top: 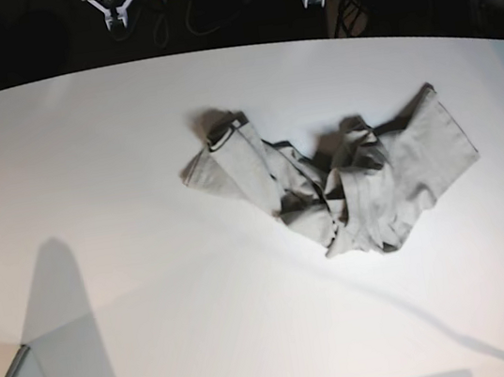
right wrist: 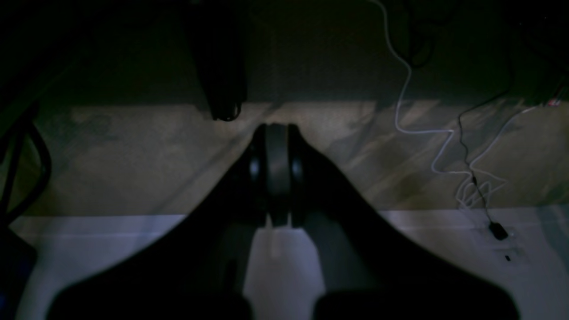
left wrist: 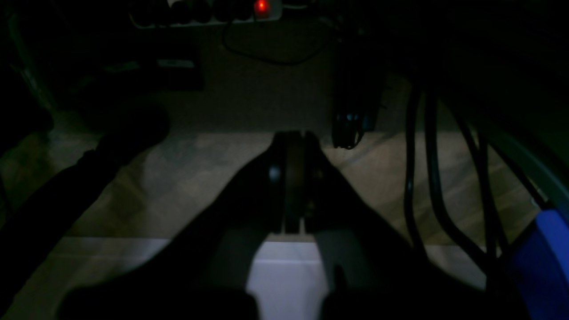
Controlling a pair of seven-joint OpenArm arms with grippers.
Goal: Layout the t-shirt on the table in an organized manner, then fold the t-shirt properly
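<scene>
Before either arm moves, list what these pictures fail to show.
- t-shirt, base view: crumpled; its own folds hide the front, back and one sleeve.
- left gripper, right gripper: wrist views too dark for detail; neither shows the shirt.
- table: edges cut off by the frame.

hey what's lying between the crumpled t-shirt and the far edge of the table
Nothing: in the base view the white table is bare from the t-shirt up to its far edge.
</scene>
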